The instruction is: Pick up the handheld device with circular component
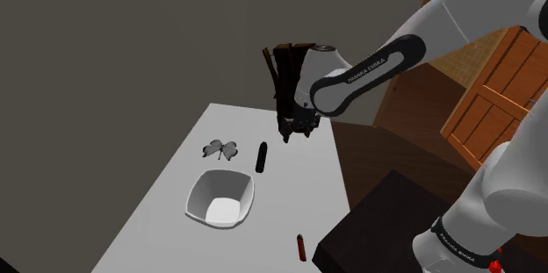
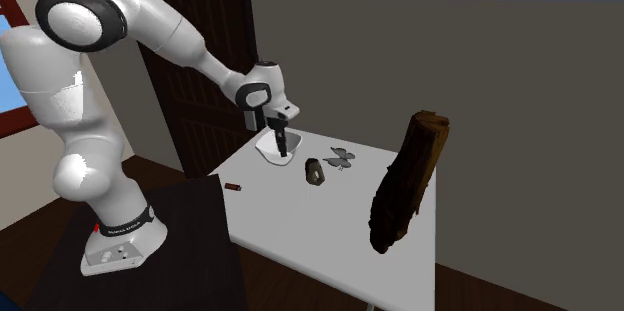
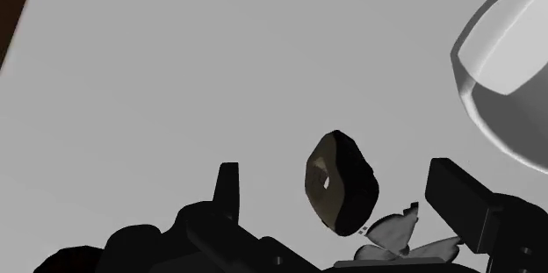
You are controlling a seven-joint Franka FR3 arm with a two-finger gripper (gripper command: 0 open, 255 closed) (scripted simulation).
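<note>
The handheld device (image 1: 262, 157) is a black oval body with a round opening, lying on the white table (image 1: 154, 223) between a butterfly-shaped piece and the table's edge toward the stand. My gripper (image 1: 294, 131) hangs open a little above the table, just past the device toward the shoulder view's upper right. In the wrist view the device (image 3: 341, 183) lies on the table below and between the spread fingers (image 3: 227, 188), which do not touch it. In the second exterior view the gripper (image 2: 283, 144) hovers to the left of the device (image 2: 315, 171).
A white bowl (image 1: 219, 199) stands near the device, a grey butterfly-shaped piece (image 1: 220, 149) beside it. A small red stick (image 1: 300, 246) lies by the table's edge near the stand. A tall brown log-like object (image 2: 408, 179) rises at the table's far end.
</note>
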